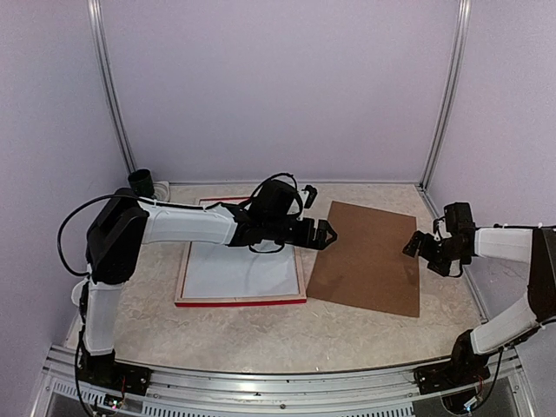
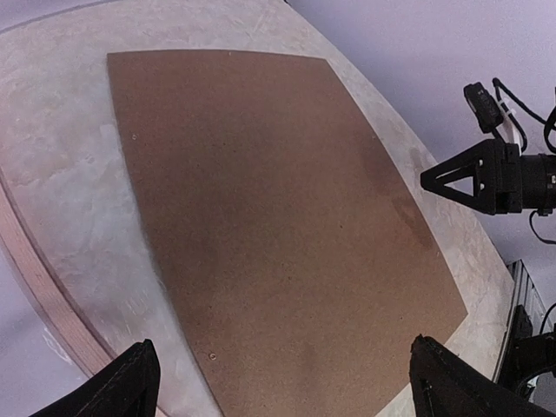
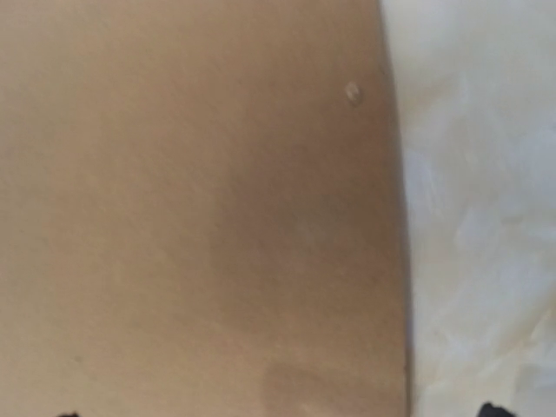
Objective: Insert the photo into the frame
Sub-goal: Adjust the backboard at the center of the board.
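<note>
Marbled table point(image 1: 261, 339) carries the frame point(image 1: 241, 301), thin and probably stiff, behind the wide-open left claw point(image 1: 325, 234); its rim suits gripping. Also wide, the right claw point(image 1: 415, 246) hangs over the brown board point(image 1: 365, 261).

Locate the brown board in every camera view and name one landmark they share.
Top external: brown board lies right of centre, beside the frame.
Left wrist: board fills the middle.
Right wrist: board covers the left two-thirds.
Shared landmark: pale marbled table bordering it.
</note>
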You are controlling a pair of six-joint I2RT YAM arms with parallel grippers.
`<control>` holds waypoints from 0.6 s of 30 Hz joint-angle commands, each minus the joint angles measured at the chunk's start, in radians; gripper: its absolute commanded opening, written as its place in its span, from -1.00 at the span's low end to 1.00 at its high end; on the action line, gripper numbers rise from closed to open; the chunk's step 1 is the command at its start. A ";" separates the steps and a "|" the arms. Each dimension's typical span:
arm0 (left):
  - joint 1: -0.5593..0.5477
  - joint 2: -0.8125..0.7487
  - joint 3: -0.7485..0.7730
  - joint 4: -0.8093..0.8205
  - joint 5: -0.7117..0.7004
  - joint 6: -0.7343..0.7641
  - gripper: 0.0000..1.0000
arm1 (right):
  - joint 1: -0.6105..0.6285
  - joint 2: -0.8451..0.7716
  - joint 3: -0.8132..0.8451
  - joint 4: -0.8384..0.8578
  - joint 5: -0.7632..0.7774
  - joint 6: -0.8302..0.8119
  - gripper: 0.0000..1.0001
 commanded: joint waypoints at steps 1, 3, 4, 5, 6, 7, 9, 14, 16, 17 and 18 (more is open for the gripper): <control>-0.027 0.067 0.084 -0.107 0.016 0.021 0.98 | -0.017 0.030 -0.018 0.032 -0.033 -0.018 0.98; -0.035 0.094 0.124 -0.139 0.012 0.022 0.98 | -0.017 0.049 -0.016 0.037 -0.047 -0.017 0.98; -0.039 0.115 0.143 -0.155 0.006 0.018 0.98 | -0.017 0.055 -0.016 0.040 -0.053 -0.017 0.98; -0.040 0.127 0.160 -0.169 0.003 0.013 0.98 | -0.017 0.060 -0.016 0.045 -0.058 -0.016 0.98; -0.043 0.142 0.174 -0.183 -0.005 0.002 0.98 | -0.017 0.065 -0.016 0.050 -0.063 -0.015 0.98; -0.046 0.154 0.190 -0.196 -0.011 -0.011 0.98 | -0.017 0.068 -0.017 0.055 -0.068 -0.014 0.97; -0.054 0.186 0.222 -0.217 -0.017 -0.027 0.98 | -0.017 0.075 -0.016 0.062 -0.074 -0.012 0.97; -0.077 0.277 0.339 -0.320 -0.078 -0.033 0.98 | -0.017 0.089 -0.014 0.065 -0.068 -0.013 0.97; -0.078 0.308 0.359 -0.334 -0.083 -0.042 0.98 | -0.017 0.091 -0.016 0.067 -0.068 -0.013 0.97; -0.078 0.318 0.363 -0.337 -0.089 -0.047 0.98 | -0.017 0.091 -0.017 0.068 -0.068 -0.013 0.97; -0.079 0.328 0.364 -0.340 -0.094 -0.052 0.98 | -0.017 0.091 -0.017 0.070 -0.069 -0.012 0.97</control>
